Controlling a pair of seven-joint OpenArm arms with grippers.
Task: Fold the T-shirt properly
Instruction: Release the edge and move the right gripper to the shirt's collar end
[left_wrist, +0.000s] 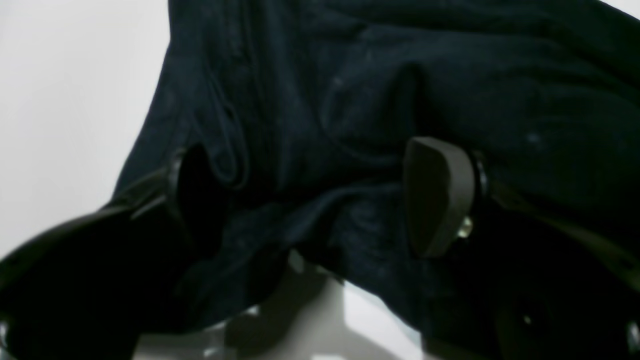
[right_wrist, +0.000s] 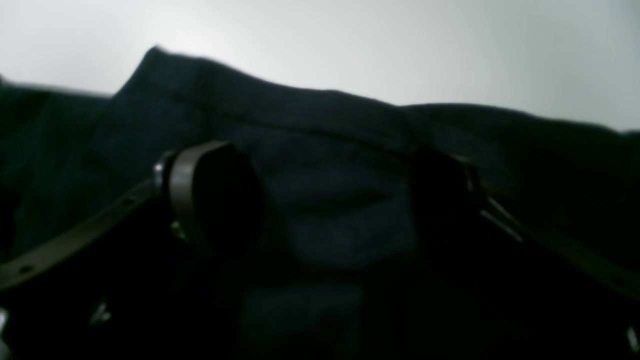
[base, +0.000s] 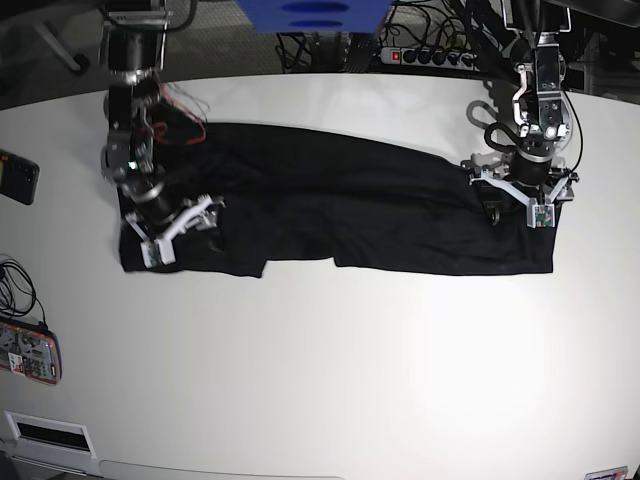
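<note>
The black T-shirt (base: 340, 210) lies as a long flat band across the white table (base: 350, 370). My left gripper (base: 515, 205) is at its right end in the base view. In the left wrist view the left gripper (left_wrist: 320, 200) stands open, with wrinkled T-shirt (left_wrist: 350, 100) cloth under and between the spread fingers (left_wrist: 437, 195). My right gripper (base: 180, 230) is moving above the shirt's left end. It is open too in the right wrist view, the right gripper (right_wrist: 327, 200) straddling a hemmed edge of the T-shirt (right_wrist: 325, 150).
A dark phone (base: 18, 175) and a red-cased device (base: 30, 350) lie at the table's left edge. A power strip (base: 430, 57) and cables sit behind the far edge, next to a blue object (base: 310, 12).
</note>
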